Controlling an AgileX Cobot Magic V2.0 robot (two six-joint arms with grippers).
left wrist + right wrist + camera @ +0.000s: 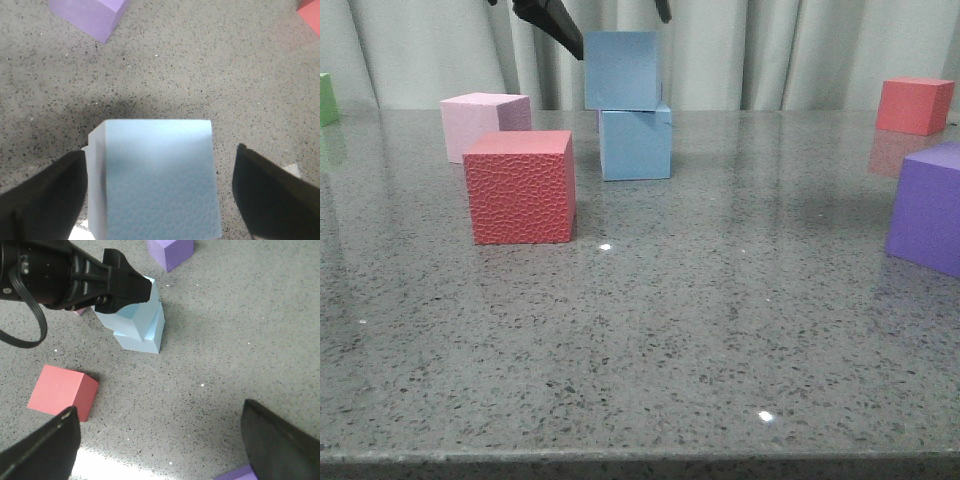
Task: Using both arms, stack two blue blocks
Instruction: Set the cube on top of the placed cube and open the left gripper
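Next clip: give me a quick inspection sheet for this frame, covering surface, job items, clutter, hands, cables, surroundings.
Surface: grey speckled table, glossy.
Job's things: upper blue block sits on lower blue block, slightly offset.
Clutter: pink cube, textured red cube, second red cube, purple cube, green cube at the edge.
Hands: left hand open, straddling the upper block; right hand open, empty.
Cables: black cable on the left arm.
Surroundings: pale curtain.

Front low; wrists overhead; shared: blue stack [628, 105]
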